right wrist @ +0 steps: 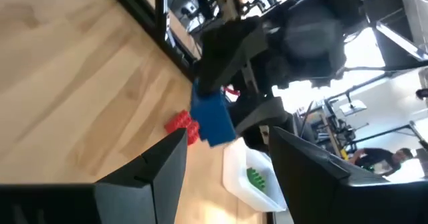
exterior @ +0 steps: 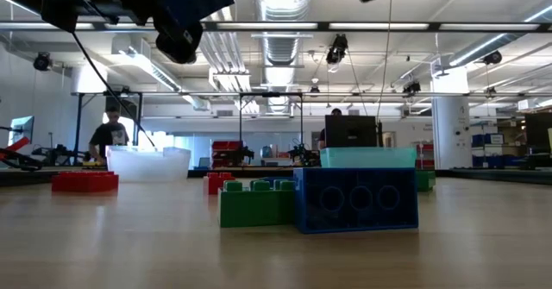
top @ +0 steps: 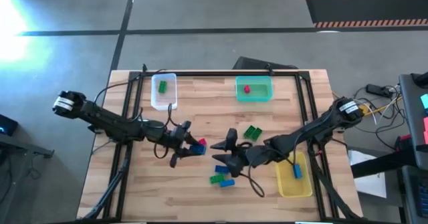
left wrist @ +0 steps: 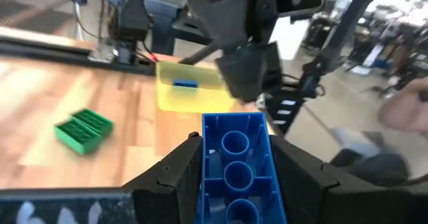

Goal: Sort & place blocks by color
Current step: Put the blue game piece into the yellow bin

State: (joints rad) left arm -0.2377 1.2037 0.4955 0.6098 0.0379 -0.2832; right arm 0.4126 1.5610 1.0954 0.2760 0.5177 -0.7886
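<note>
Left gripper (top: 190, 145), above mid-table: its two dark fingers (left wrist: 175, 175) are closed on the long sides of a blue block (left wrist: 235, 167), gripped with its hollow underside and three round tubes facing the wrist camera. The right wrist view shows the same block (right wrist: 211, 120) held off the wood, just beside a red block (right wrist: 182, 126) lying on the table.

Right gripper (top: 224, 151), facing the left one near the table's centre: its fingers (right wrist: 151, 170) are spread wide and hold nothing.

Remaining blocks: two green blocks lie side by side beyond the right gripper; a loose group of blue and green blocks (top: 221, 173) sits toward the front edge. The clear bin (top: 164, 91) holds one green block, the teal bin (top: 254, 89) one red block, and the yellow bin (top: 294, 175) one blue block.

No brand, label or legible writing appears on any block or bin.
</note>
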